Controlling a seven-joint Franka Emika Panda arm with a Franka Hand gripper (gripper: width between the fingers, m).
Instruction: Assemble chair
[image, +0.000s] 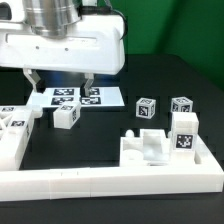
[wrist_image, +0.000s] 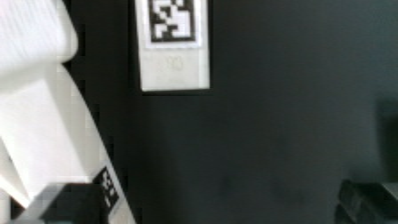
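End effector (image: 60, 86): one, released, its two fingers spread wide and grasping nothing. It hung from the robot arm (image: 65, 45) over bare counter in front of the marker board (image: 105, 97), clear of every part. In the wrist view the dark fingers (wrist_image: 54, 208) framed bare counter, with nothing between them.

Chair parts, all loose and white, lying on the black counter (image: 100, 140):
- Small cubes, two, and one oblong block, each tagged. The oblong block sat just in front of the marker board, near the open fingers and not touched by them. Cube one (image: 147, 108) and cube two (image: 181, 105) stood near each other toward the exterior view's right, well apart from the oblong block.
- Tall block (image: 184, 135): one, upright, its tag facing the camera, just in front of cube two.
- Notched block (image: 145, 148): one, just beside the tall block on the exterior view's left.
- Flat slabs (image: 12, 130): a tagged cluster at the exterior view's left edge, cut off by the frame; their number could not be told.

Other items:
- Border rail (image: 90, 183): one, L-shaped, running along the front and up the exterior view's right side, with the notched block and tall block close against its inner side.
- Tagged white piece (wrist_image: 173, 40): one in the wrist view; which part it was could not be told.
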